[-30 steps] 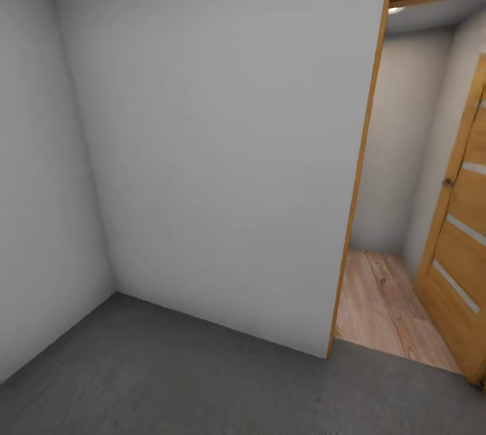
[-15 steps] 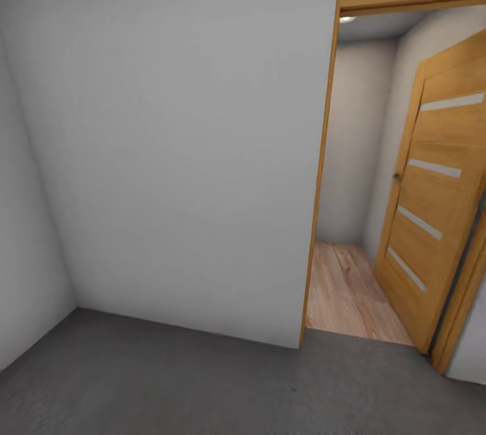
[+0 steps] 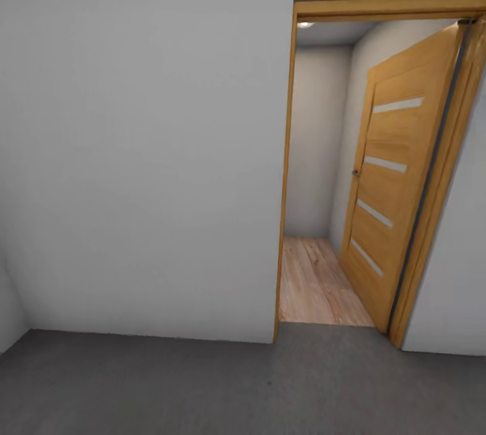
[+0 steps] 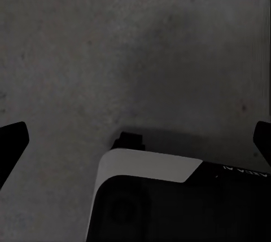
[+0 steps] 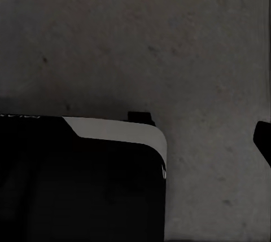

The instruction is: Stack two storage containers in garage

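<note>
Currently the robot stands in the garage, on the dark concrete floor, facing a pale grey wall with a wood-framed doorway at the right of the head view. A panelled door stands open inward beyond the frame, and light plank flooring lies past the threshold. No container appears in any view, so its position cannot be stated from these pictures. Both wrist views look down on the concrete. In the left wrist view the left claw shows two dark fingertips at opposite edges of the picture, well apart, so it is spread and holds nothing. In the right wrist view one dark fingertip of the right claw shows at the edge; the other is not visible, so its state cannot be told, though nothing sits in front of it. Judged status: a transit phase, probably heading out for a container; stacking is not shown as done. Compared with the earlier head frames, the whole picture has shifted: the doorway now sits nearer centre and the left corner has almost left view, which indicates camera rotation toward the door, not movement of the room.
</note>
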Motion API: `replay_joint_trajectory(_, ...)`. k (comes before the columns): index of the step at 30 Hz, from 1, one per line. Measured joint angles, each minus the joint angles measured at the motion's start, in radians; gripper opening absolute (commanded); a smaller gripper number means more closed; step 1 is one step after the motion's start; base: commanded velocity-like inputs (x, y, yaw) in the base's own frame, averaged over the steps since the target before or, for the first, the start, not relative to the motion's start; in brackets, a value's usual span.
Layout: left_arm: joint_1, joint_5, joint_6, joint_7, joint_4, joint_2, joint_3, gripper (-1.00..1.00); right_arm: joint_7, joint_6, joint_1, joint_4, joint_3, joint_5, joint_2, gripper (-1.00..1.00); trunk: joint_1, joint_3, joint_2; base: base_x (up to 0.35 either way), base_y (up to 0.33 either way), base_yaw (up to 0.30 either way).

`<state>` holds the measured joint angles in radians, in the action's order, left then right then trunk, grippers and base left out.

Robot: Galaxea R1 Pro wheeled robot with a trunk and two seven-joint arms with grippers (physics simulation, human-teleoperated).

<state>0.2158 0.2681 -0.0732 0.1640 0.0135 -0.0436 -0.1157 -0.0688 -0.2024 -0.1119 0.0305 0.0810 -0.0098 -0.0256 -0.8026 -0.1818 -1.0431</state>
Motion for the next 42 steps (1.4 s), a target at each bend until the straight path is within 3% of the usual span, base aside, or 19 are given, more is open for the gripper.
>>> replay_joint_trajectory(11,0.0,-0.001,-0.001,-0.009,-0.009,-0.012,0.001,1.0,0.0,0.0,0.0,0.0,0.0,0.0,0.0,1.0,0.0,0.0,0.0,0.0,0.0,-0.3)
replay_joint_trajectory(17,0.0,0.002,-0.001,-0.098,-0.01,-0.009,-0.001,1.0,0.0,0.0,0.0,0.0,0.0,0.0,0.0,1.0,0.0,0.0,0.0,0.0,0.0,-0.3)
replay_joint_trajectory(24,0.0,0.008,0.002,-0.139,-0.01,-0.005,-0.001,1.0,0.0,0.001,0.0,0.0,0.0,0.0,0.001,1.0,0.0,0.0,0.0,0.0,0.0,-0.3)
replay_joint_trajectory(42,0.0,0.003,0.001,-0.141,-0.01,-0.007,-0.002,1.0,0.0,0.002,0.0,0.0,0.0,0.003,0.001,1.0,0.0,0.0,0.0,0.04,0.0,-0.244)
